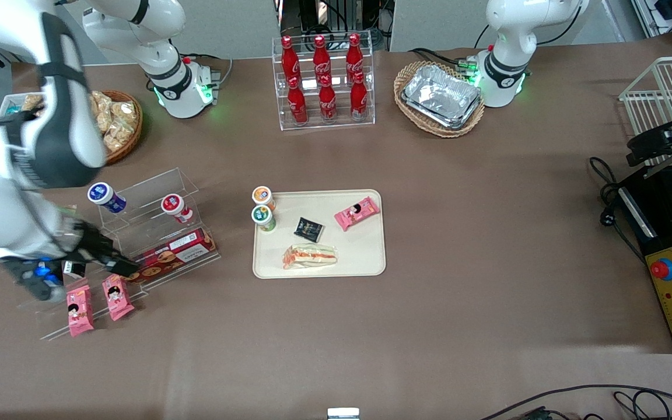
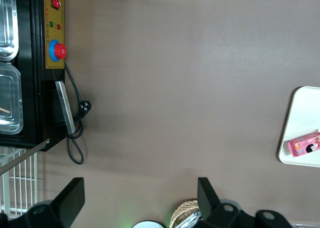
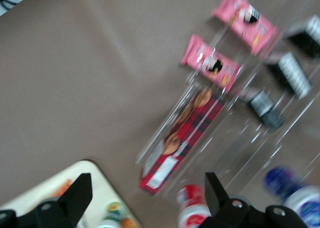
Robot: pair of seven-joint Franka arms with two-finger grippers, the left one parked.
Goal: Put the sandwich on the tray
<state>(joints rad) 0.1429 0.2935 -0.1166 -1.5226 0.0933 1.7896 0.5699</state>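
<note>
Sandwich [image 1: 310,256] near tray [image 1: 371,265] edge (gripper [image 3: 145,200] open, apart)

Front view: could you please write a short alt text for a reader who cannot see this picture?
The sandwich lies on the cream tray at mid-table, along its edge nearest the camera, with a pink snack pack, a small black packet and two cups. The gripper is away from the tray, open and empty, at a clear acrylic rack holding a red cookie box.

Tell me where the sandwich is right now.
In the front view, the sandwich lies on the tray, at its camera-side edge, near the black packet.
</note>
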